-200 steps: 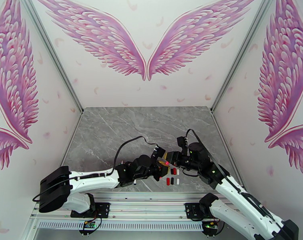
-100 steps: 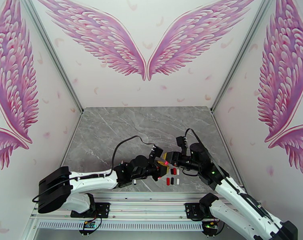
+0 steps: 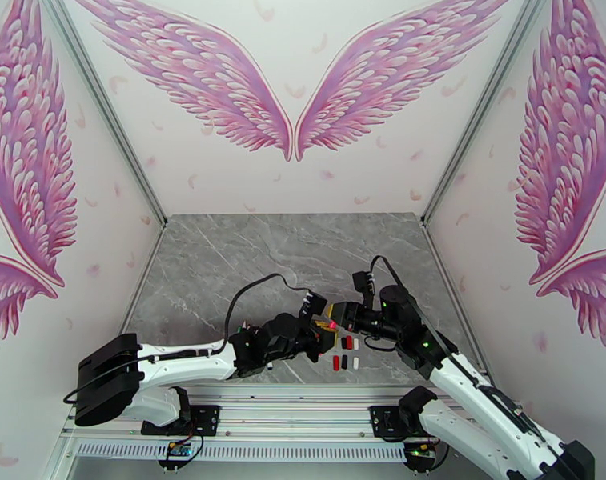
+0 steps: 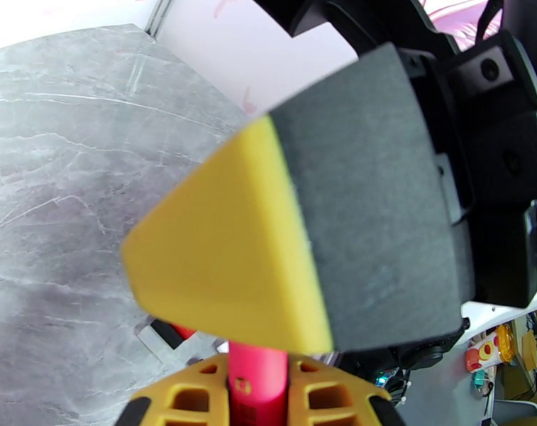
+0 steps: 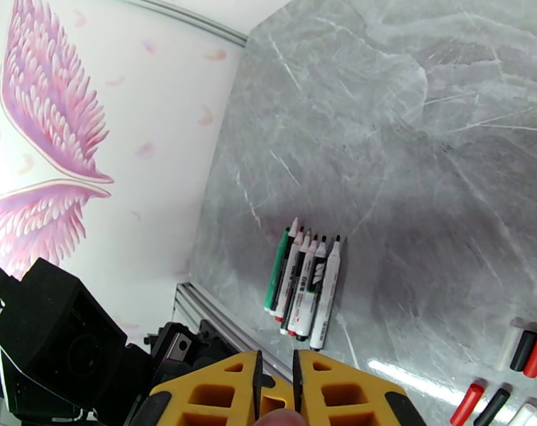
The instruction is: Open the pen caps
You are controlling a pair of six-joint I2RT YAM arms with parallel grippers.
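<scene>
The left gripper (image 4: 258, 363) is clamped on the barrel of a red pen (image 3: 329, 323), which runs straight out from its fingers into the right gripper (image 5: 276, 379). That gripper's jaws are pinched nearly together on the pen's far end, most likely the cap. The pen's long axis therefore lies on the line between the two grippers, both equally near, and the pull has to run along that line. Loose caps (image 5: 523, 348) lie on the table (image 5: 410, 136) close to the right gripper, and a row of pens (image 5: 305, 291) lies ahead of it.
</scene>
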